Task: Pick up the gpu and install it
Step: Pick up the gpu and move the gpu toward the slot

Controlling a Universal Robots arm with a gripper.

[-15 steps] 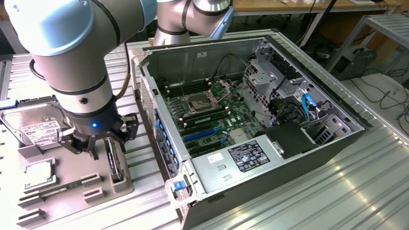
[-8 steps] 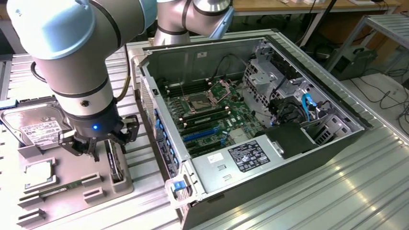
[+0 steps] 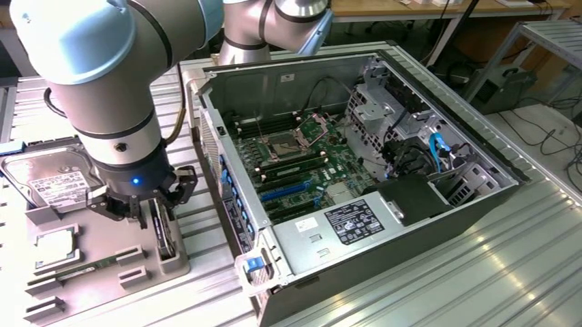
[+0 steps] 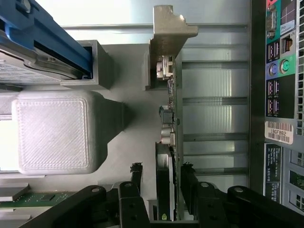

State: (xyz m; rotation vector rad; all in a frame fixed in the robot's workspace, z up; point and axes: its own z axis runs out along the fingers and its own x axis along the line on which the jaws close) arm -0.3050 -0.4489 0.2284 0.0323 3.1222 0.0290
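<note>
The end effector [image 4: 162, 170] straddles the gpu [image 4: 167, 116], which stands on edge between its partly open jaws, a gap showing on 1 side, nothing clamped.

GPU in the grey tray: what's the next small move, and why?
Probably close the claw on the green-and-black expansion card with silver end bracket: it stands on edge in the grey tray, fingers straddling it, a gap showing.

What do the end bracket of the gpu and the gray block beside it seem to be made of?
Bracket of the gpu: likely sheet metal, dull silver, thin with a bent tip. Gray block: probably 3D-printed plastic, matte; fine parallel layer lines cross its face.
</note>
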